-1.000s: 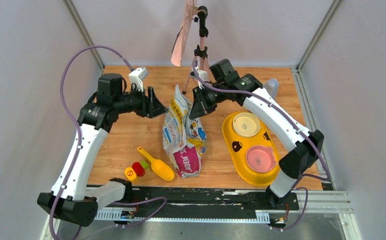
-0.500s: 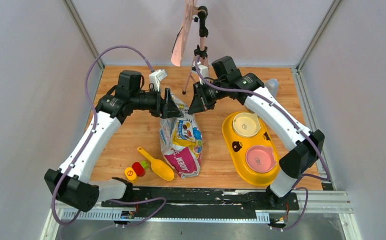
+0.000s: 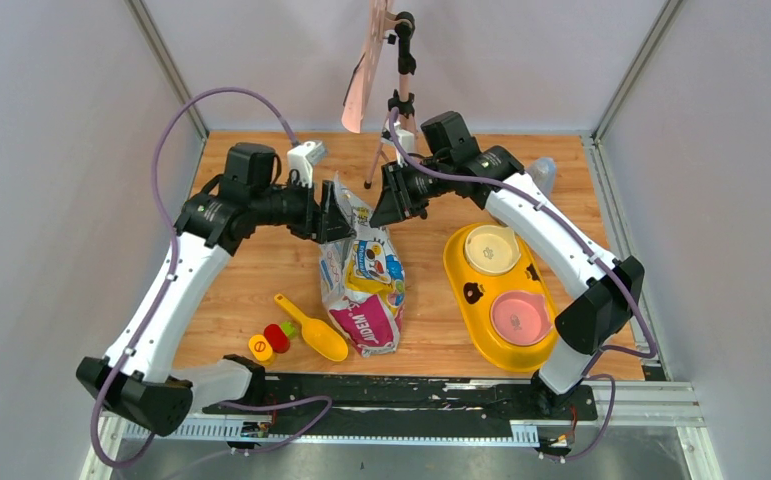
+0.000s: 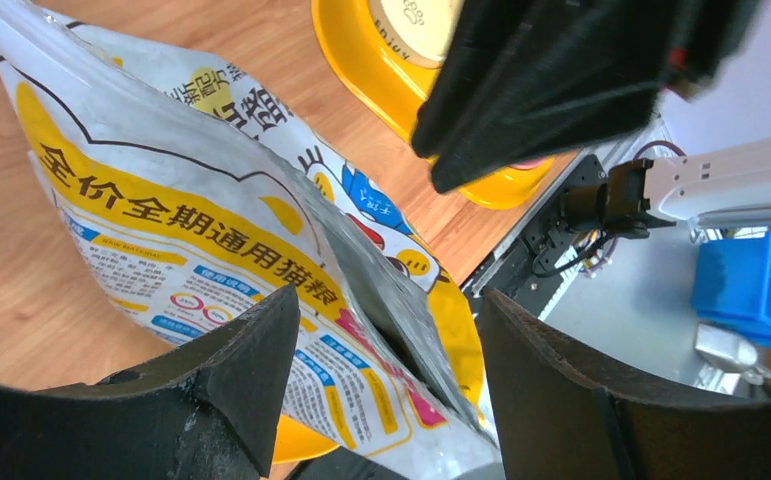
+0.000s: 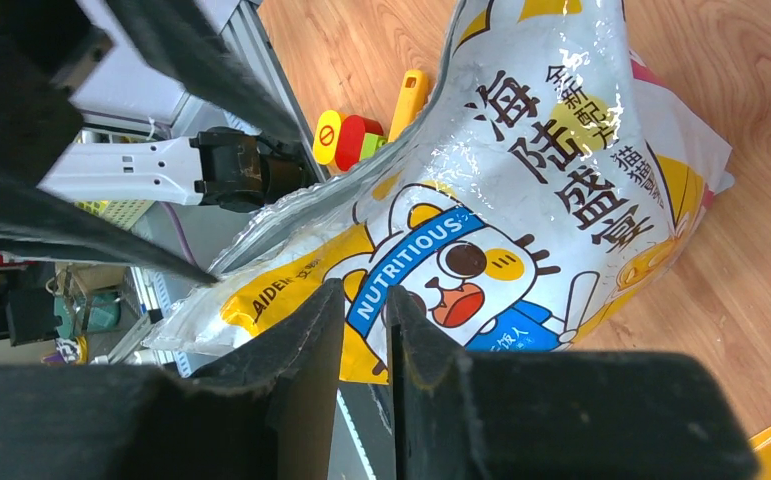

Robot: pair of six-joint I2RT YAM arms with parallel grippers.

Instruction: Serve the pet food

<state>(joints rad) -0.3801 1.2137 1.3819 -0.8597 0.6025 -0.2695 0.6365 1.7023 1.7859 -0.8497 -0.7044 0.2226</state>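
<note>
On the wooden tabletop, a white, pink and yellow printed plastic bag stood leaning near the middle, its crumpled top edge raised between the two arms. The left gripper was at the left side of that top edge with its jaws spread wide. In the left wrist view the glossy bag ran up through the broad gap of the left gripper without being pinched. The right gripper hung just right of the bag's top. In its own wrist view the right gripper showed only a narrow slit between its jaws, with nothing visibly clamped there and the cartoon-cat print of the bag lying beyond. The pet food itself could not be seen in any view, and whether it was inside the bag could not be told. A yellow plastic scoop lay flat just left of the bag's base, with small red, yellow and green pieces beside its handle end. To the bag's right sat an oval yellow feeder tray holding a cream bowl at the far end and a pink bowl at the near end.
</note>
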